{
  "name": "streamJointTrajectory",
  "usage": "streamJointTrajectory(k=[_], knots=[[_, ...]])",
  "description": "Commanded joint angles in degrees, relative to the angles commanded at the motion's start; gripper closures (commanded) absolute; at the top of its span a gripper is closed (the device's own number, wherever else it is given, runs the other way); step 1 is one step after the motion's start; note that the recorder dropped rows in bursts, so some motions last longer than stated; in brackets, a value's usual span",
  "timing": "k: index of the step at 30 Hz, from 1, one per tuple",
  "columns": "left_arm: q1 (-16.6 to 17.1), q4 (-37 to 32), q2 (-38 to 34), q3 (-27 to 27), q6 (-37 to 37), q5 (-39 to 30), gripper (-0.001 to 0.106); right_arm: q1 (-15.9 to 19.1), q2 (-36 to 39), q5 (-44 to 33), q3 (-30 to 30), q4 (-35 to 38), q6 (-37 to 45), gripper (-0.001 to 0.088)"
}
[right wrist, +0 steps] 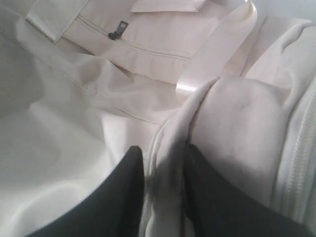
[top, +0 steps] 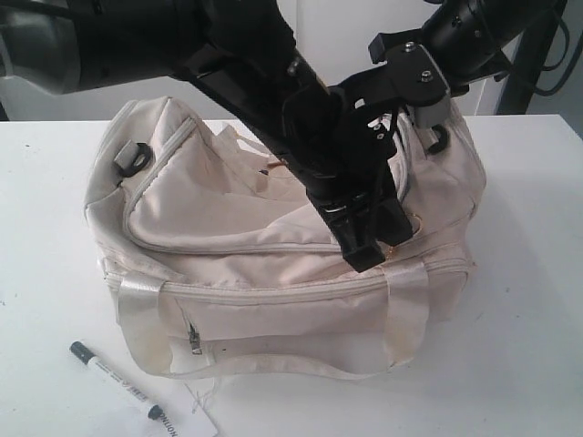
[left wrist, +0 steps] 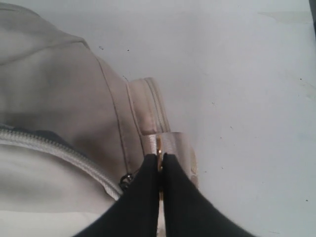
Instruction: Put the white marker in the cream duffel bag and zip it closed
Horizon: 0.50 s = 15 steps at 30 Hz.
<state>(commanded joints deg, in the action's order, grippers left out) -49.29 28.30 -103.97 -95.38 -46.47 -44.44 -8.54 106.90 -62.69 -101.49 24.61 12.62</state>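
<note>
Left gripper clamped on gold pull of cream duffel bag. Right gripper jaws parted, straddled bag fold. White marker lay on table beside bag.

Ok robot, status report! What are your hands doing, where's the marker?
Left gripper shut on gold chain pull. Right gripper open astride a fold of cream duffel bag. White marker on table, outside bag.

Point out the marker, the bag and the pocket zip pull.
marker (top: pixel 117 381), exterior view, middle of the barrel.
bag (top: pixel 273 314), exterior view, front panel between the straps.
pocket zip pull (top: pixel 195 341), exterior view, the hanging metal tab.
</note>
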Motion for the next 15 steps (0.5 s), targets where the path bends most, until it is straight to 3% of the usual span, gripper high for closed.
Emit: streamJointTrajectory(k=[4,15], knots=[[0.0,0.0,0.0,0.0,0.0,0.0,0.105,0.0,-0.5,-0.5,-0.3,0.0,-1.5,0.0471],[0.0,0.0,0.0,0.0,0.0,-0.1,0.105,0.0,-3.0,-5.6,-2.0,-5.2,-7.9,0.047]])
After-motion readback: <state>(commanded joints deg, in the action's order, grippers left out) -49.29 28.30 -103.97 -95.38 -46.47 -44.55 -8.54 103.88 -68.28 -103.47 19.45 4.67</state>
